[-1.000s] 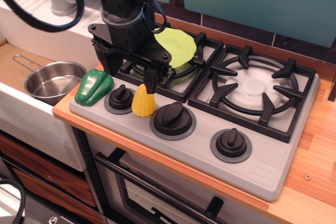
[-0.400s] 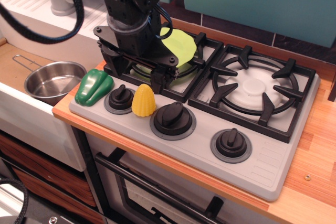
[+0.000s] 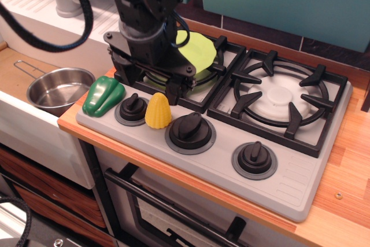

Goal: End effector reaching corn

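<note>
**A:** Where does the corn [image 3: 158,111] sit?

**B:** Upright on the grey front panel of the toy stove [image 3: 300,192], between the leftmost knob [image 3: 133,108] and the middle knob [image 3: 190,131], touching or nearly touching both. The green pepper [image 3: 103,96] lies at its 9 o'clock, beyond the left knob.

**A:** And the end effector [image 3: 147,81]?

**B:** Over the left burner, at about 12 o'clock from the corn. Its fingers [image 3: 173,89] are spread well apart and hold nothing; one tip hangs just beside the cob's top at roughly 1 o'clock, the other is further left, behind the left knob.

**A:** So how far along is the reach?

**B:** My judgement: close, but not finished. The spread fingers are near the corn yet sit behind it, not around it, and I see no contact. What's left is to bring them toward 6 o'clock and down until the cob stands between them.

**A:** Anything else nearby?

**B:** A lime-green plate [image 3: 196,50] behind the arm, and a steel pot [image 3: 58,89] far left, off the wooden tabletop [image 3: 347,201].
</note>
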Controlling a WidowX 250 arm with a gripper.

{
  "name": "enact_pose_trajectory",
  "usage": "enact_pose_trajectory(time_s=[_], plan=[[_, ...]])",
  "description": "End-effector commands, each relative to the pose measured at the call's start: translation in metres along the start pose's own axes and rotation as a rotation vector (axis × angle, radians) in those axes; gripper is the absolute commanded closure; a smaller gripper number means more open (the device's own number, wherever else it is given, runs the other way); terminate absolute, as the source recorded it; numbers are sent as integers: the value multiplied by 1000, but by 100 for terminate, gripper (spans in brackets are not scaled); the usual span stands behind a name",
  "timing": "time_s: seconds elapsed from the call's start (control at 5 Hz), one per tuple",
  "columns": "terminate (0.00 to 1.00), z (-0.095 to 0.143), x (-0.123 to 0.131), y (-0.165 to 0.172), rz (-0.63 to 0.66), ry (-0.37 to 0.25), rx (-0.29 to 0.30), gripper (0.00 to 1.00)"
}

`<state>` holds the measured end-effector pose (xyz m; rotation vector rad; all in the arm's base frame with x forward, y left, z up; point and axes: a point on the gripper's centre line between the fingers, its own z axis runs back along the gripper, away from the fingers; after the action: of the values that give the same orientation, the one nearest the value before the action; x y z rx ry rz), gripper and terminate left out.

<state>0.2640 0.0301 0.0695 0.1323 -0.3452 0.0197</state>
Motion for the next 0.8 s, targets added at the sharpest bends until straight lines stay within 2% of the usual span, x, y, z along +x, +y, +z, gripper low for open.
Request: enact_pose_trajectory(time_s=[0.0,0.6], plan=[[0,-5,0,-2,-12,-37,5,0],[0,-19,-9,-7,-10,-66,-9,0]])
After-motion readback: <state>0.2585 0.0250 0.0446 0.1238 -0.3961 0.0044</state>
